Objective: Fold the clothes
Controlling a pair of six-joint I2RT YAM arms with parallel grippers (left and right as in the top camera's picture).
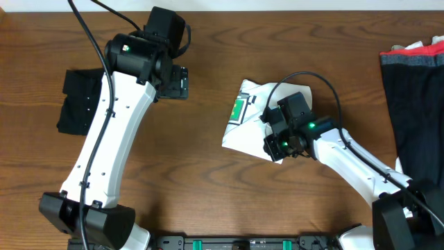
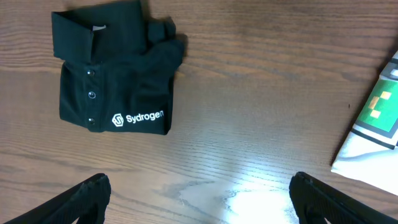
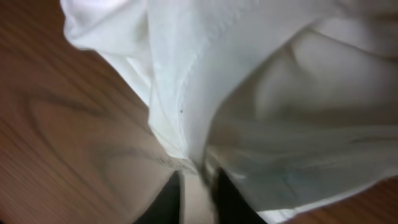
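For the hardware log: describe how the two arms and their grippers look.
The left arm and right arm have white shells, black joints, a green light near each wrist, and black cables. The left gripper and right gripper have black fingers.

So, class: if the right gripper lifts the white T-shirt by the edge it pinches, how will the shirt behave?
Probably floppy: the white T-shirt bunches in soft folds at the right gripper. Likely light, being thin cloth. Its folded layers may well fall open.

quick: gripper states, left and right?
Left gripper: open, holding nothing.
Right gripper: closed on a fold of the white T-shirt.
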